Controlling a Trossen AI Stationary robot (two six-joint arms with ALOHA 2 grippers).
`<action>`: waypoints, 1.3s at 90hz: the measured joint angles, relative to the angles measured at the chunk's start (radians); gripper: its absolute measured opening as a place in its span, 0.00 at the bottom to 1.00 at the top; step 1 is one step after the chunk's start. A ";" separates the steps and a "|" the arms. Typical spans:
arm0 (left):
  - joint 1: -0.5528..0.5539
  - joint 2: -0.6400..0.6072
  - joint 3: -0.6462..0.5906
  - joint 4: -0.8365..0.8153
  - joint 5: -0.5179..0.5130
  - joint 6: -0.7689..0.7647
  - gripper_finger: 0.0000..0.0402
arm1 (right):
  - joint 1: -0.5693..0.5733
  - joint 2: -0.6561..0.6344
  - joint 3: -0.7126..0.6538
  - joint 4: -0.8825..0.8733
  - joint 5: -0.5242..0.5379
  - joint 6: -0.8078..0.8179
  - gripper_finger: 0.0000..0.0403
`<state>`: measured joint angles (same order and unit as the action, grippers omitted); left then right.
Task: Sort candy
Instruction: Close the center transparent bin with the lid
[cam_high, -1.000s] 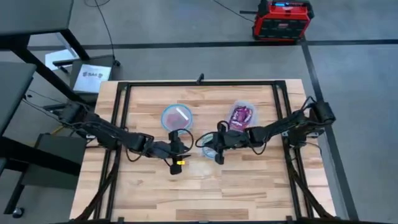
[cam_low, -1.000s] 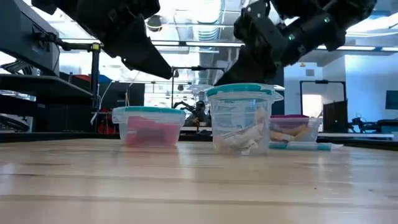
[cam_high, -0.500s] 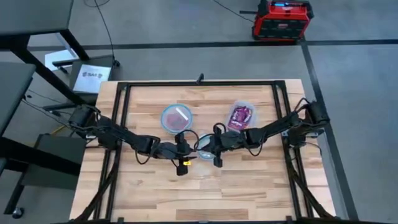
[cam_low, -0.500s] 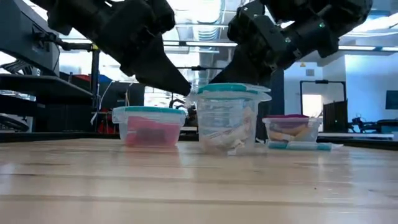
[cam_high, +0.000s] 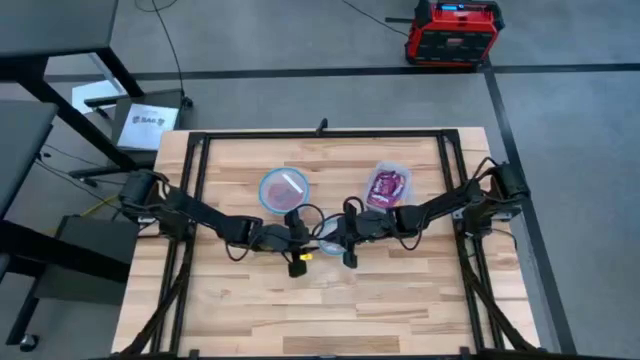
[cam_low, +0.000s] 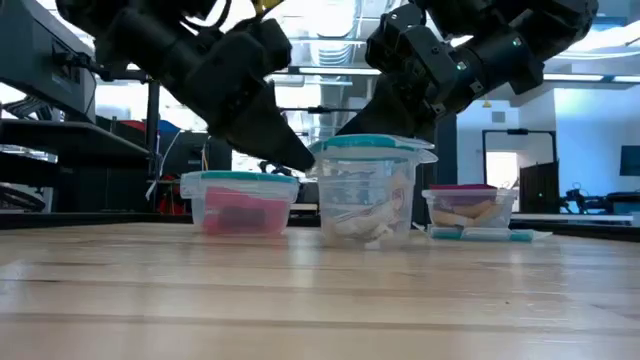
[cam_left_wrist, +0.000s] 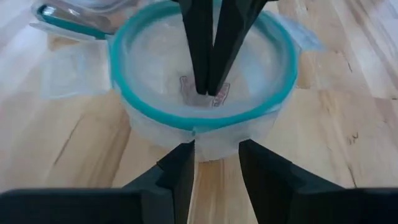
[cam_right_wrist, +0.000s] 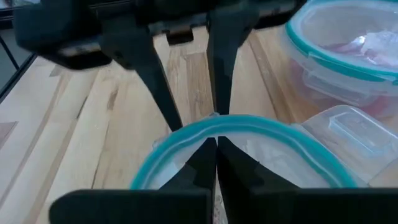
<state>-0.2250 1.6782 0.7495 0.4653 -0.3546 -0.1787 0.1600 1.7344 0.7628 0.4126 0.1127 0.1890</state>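
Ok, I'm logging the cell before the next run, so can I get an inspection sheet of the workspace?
Surface: wooden table, bare at the front.
Job's things: white candy sticks in the middle round container; red candy and purple candy in their own containers.
Clutter: a loose lid lying flat.
Grippers: left gripper open at the middle container's wall; right gripper shut, tips on its lid.
Cables: floor cable beyond the table.
Surroundings: red unit on the floor.
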 joint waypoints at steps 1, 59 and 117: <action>0.001 0.003 0.001 0.004 0.000 0.000 0.28 | 0.000 0.000 0.000 0.000 0.000 0.001 0.00; 0.053 0.083 0.101 -0.030 -0.067 0.000 0.28 | -0.003 -0.002 -0.002 -0.031 0.025 0.012 0.00; 0.019 -0.129 0.108 -0.269 -0.083 0.040 0.28 | -0.065 -0.286 -0.006 -0.267 0.041 -0.003 0.00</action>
<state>-0.2058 1.5494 0.8573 0.1966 -0.4380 -0.1387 0.0950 1.4481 0.7563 0.1460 0.1542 0.1856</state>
